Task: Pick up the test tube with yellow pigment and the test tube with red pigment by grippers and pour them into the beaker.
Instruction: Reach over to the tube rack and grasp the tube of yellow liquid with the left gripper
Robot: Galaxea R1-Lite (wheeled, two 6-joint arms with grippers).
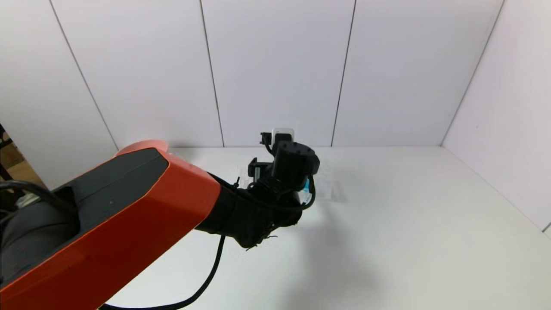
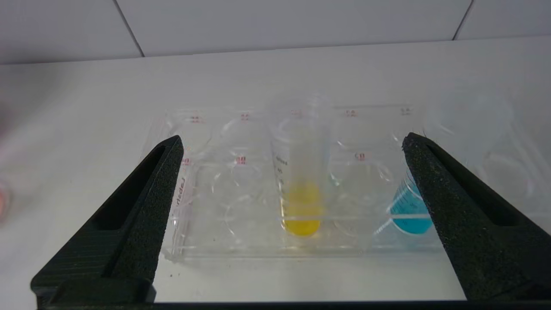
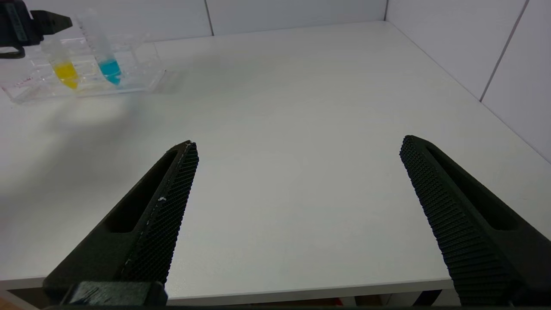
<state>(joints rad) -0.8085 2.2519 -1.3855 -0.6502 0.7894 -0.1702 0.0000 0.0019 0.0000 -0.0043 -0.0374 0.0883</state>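
The test tube with yellow pigment [image 2: 301, 189] stands upright in the clear tube rack [image 2: 206, 206], at the centre of my left wrist view, with the yellow liquid at its rounded tip. My left pincer [image 2: 292, 146] is spread wide. Its two fingers frame the tube on both sides but do not touch it, so I judge that nothing is grasped yet. A tube with blue liquid [image 2: 409, 211] stands in the same rack, partly hidden behind the finger at the right of that frame.

In the head view, the left arm [image 1: 129, 215] reaches from the lower left toward the middle of the tabletop [image 1: 409, 215] and covers most of the rack.

My right pincer [image 3: 297, 146] is also released and holds nothing. It hangs over the bare tabletop, well apart from the rack, which I see in the upper left of the right wrist view.

I cannot find the red tube or the beaker with certainty in any view. As I judge it, the task is at its very beginning: no tube is lifted, nothing is poured. Both picks and both pours are left to do.
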